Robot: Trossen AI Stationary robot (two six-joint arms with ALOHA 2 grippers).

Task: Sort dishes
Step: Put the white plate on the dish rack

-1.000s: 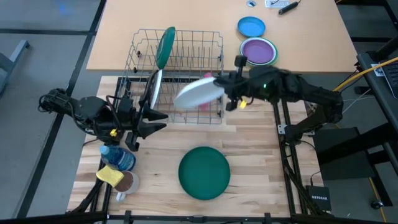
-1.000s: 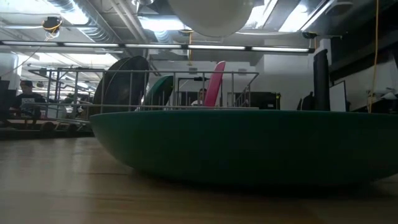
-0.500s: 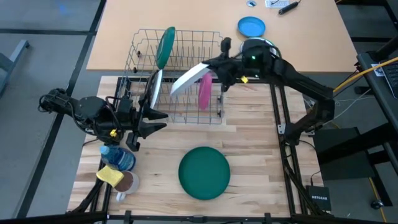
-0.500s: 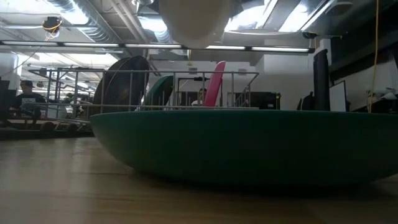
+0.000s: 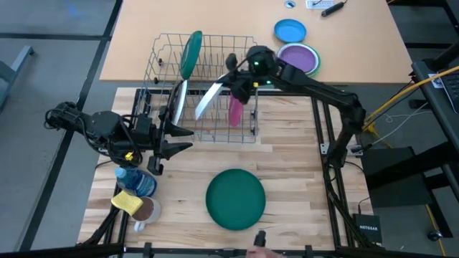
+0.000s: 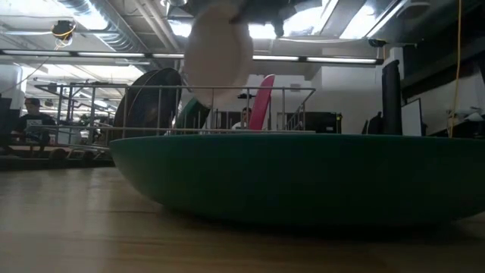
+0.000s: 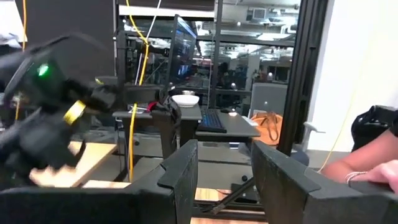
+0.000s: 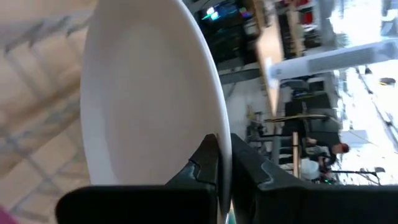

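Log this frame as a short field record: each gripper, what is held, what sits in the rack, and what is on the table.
right gripper: shut on the white plate, above the dish rack
left gripper: open, empty, waiting at the table's left side
in rack: green plate, pink plate, pale plate
on wooden table: dark green dish
beyond rack: blue dish, purple dish

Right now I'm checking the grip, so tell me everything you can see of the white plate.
The white plate is round, plain and smooth, ceramic or plastic by its look. The right gripper is shut on its rim, holding it tilted on edge in the air over the wire dish rack, between the upright white dark-backed plate and the pink plate. Nothing else touches it.
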